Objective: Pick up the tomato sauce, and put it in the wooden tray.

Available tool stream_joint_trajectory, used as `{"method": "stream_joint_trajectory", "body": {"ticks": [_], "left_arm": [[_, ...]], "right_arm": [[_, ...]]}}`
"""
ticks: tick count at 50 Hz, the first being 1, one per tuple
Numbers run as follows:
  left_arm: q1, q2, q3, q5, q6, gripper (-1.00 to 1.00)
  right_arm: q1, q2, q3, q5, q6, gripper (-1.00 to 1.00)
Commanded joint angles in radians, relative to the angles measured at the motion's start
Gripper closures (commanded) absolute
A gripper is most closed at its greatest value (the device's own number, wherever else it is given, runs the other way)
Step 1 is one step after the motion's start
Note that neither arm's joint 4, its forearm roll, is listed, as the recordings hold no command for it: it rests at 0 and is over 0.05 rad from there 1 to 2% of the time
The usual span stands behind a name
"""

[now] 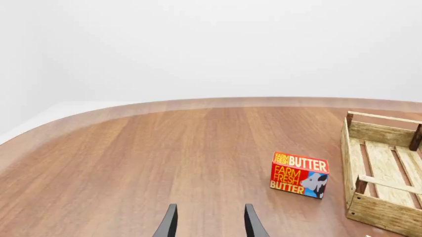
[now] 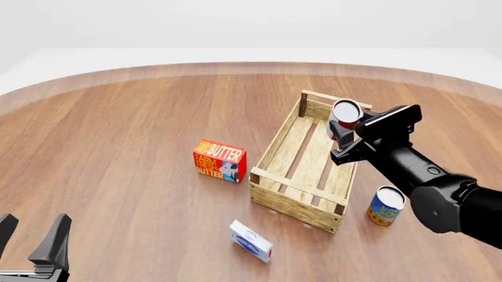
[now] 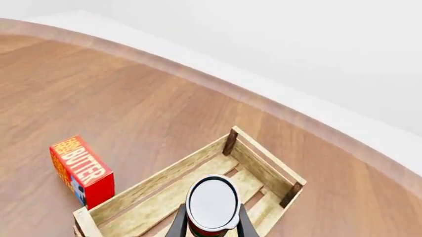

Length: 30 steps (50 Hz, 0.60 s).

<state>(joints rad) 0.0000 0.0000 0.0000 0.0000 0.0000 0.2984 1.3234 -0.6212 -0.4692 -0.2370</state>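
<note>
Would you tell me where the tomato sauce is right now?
In the front view the tomato sauce is held in the right claw above the far right part of the wooden tray.

I see the tomato sauce [image 2: 346, 114] held over the wooden tray [image 2: 283, 202], butter box [image 2: 220, 160] left, another can [image 2: 385, 205] right.

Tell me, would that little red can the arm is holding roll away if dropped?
Probably, if it tipped: the tomato sauce is a slim, round cylinder. Released upright by the right gripper, its flat end should sit steady, and the wooden tray walls would likely stop any rolling.
</note>
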Motion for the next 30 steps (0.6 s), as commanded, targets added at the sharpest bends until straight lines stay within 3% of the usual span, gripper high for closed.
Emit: {"method": "stream_joint_trajectory", "body": {"ticks": [1,30], "left_arm": [[0.000,0.000,0.000,0.000,0.000,-1.00],[0.000,0.000,0.000,0.000,0.000,-1.00]], "right_arm": [[0.014,0.095,-0.089,-0.001,0.014,1.00],[0.031,0.291,-0.257,0.028,0.018,1.00]]}}
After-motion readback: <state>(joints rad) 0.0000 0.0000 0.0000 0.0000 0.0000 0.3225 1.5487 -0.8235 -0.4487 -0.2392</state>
